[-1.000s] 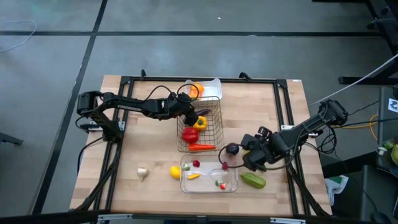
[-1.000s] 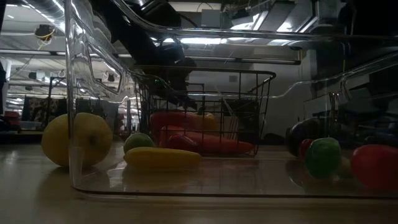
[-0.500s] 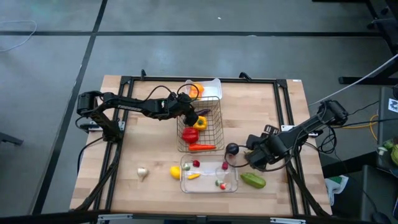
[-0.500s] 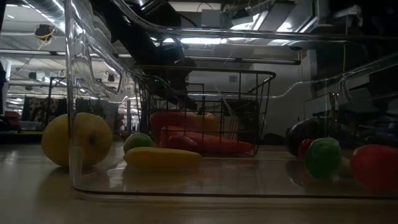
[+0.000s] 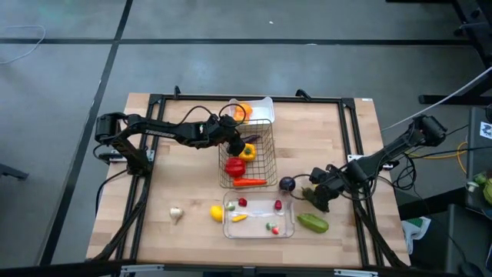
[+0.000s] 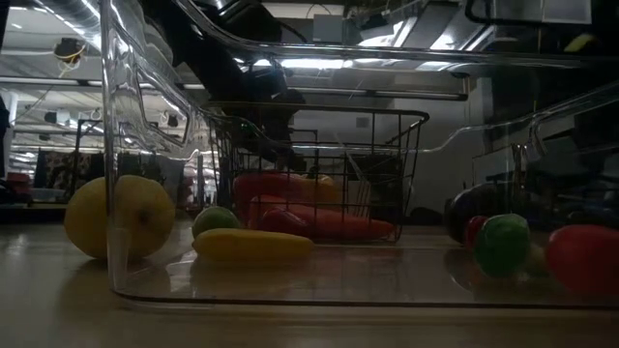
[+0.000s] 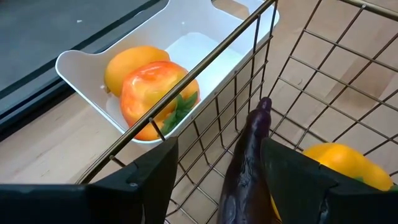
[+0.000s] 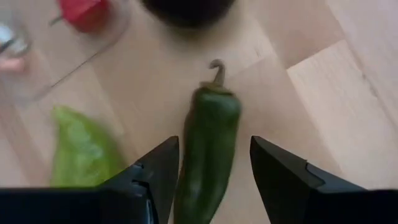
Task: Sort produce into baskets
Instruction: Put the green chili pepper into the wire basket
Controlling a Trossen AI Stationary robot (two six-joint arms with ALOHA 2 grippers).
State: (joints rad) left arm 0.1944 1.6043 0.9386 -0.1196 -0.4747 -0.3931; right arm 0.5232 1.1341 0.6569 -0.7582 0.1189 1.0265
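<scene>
The left claw [image 7: 217,180] sits at the wire basket's [image 5: 261,165] far corner, open above a purple eggplant [image 7: 245,162] that lies inside the basket, beside the white tray [image 7: 205,50] holding two orange fruits. The right claw [image 8: 208,171], to the basket's right near the clear tray [image 5: 286,228], is open above a dark green pepper [image 8: 208,134] on the table [image 5: 323,131], with a light green vegetable [image 5: 313,223] just beside it.

Lab: framed wooden table [image 5: 192,161], cables [image 5: 453,150]
</scene>
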